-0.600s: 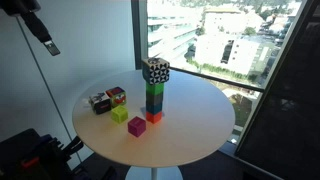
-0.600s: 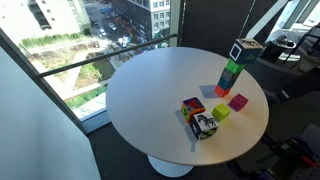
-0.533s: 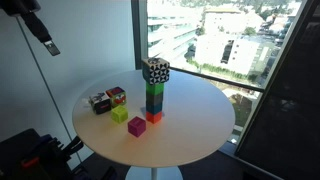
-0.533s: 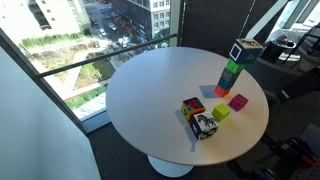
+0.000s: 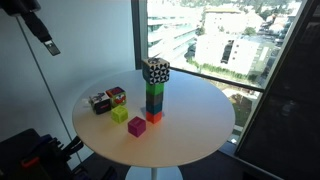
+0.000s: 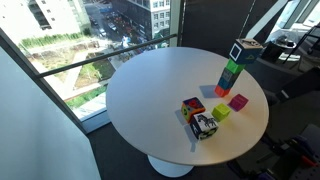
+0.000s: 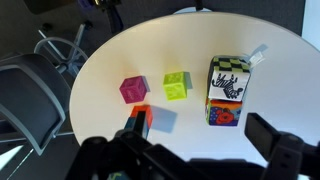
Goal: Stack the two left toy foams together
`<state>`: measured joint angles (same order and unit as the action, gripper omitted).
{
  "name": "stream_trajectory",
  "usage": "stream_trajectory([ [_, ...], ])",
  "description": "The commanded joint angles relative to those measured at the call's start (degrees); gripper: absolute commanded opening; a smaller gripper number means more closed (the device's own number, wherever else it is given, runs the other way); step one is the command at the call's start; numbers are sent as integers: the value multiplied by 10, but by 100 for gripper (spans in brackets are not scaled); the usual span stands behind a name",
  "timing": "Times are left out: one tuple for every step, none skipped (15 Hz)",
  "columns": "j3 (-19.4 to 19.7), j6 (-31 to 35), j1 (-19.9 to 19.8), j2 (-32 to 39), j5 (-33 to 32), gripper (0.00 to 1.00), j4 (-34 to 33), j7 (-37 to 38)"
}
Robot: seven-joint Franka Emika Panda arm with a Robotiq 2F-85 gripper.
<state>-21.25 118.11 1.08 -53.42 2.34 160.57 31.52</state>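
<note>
The two patterned foam cubes sit side by side, touching, near the table's edge. In both exterior views I see the mostly dark one (image 5: 100, 102) (image 6: 204, 125) and the red and green one (image 5: 117, 96) (image 6: 193, 107). The wrist view shows the pair as a black-and-white patterned cube (image 7: 231, 74) against a dark cube with red patches (image 7: 224, 108). My gripper (image 7: 205, 140) hangs high above the table, open and empty. One finger (image 7: 275, 138) shows to the side of the pair. The gripper also shows at the top corner of an exterior view (image 5: 42, 35).
A lime-yellow cube (image 5: 120, 114) (image 7: 177, 85) and a magenta cube (image 5: 137, 126) (image 7: 134, 89) lie beside the pair. A tall tower with a dotted top block (image 5: 154, 92) (image 6: 233, 70) stands close by. The round white table (image 6: 150, 95) stands by a window. A chair (image 7: 35, 95) stands off the table's edge.
</note>
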Motion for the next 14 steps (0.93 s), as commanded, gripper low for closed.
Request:
stream_trajectory([
  [2,7,-6,16,-4,100,-8,12],
  [3,8,-8,20,-4,100,-11,13],
  [3,10,-10,26,-4,100,-13,14],
  [5,11,-13,31,-4,100,-16,15],
  [5,14,-15,36,-4,100,-17,18],
  [7,17,-18,43,-3,100,-20,19],
  [9,21,-20,52,-2,100,-23,18],
  [12,27,-20,60,-1,100,-25,16],
  [16,32,-21,68,1,100,-27,14],
  [21,36,-19,78,4,100,-30,10],
  [27,40,-17,88,6,100,-32,5],
  [34,43,-14,97,8,100,-35,-1],
  [41,45,-11,107,11,100,-38,-7],
  [48,47,-9,115,13,100,-41,-12],
])
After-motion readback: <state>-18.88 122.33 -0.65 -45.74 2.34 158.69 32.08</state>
